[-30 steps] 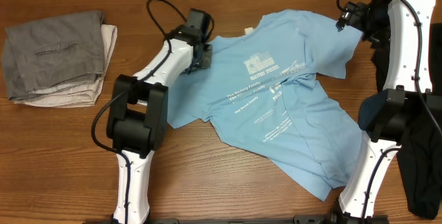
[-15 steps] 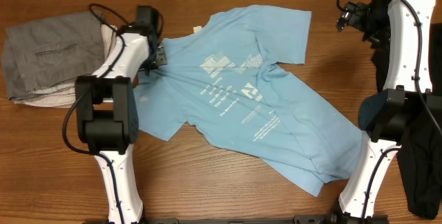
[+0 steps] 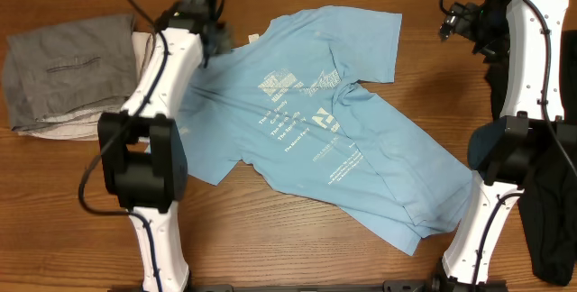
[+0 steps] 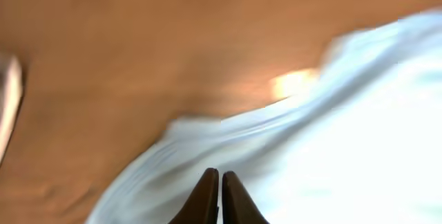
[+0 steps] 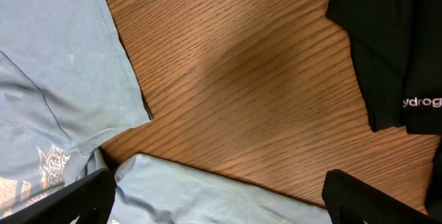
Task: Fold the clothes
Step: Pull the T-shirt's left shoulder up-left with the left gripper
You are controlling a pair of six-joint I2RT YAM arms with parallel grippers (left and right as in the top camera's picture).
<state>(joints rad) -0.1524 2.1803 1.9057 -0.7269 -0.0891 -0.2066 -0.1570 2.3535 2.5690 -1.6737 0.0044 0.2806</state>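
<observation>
left arm stretched out to the far left, left gripper pinched closed (wrist view is blurred). right arm upright at far right, right gripper spread wide, fingers at opposite frame edges.

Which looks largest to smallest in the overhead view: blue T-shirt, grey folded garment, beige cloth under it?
1. Blue T-shirt
2. Grey folded garment
3. Beige cloth, only its edges showing

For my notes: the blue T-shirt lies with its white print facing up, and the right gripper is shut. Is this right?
No: the right gripper is open, its fingers far apart in the right wrist view. The blue T-shirt does lie with its white print facing up.
</observation>
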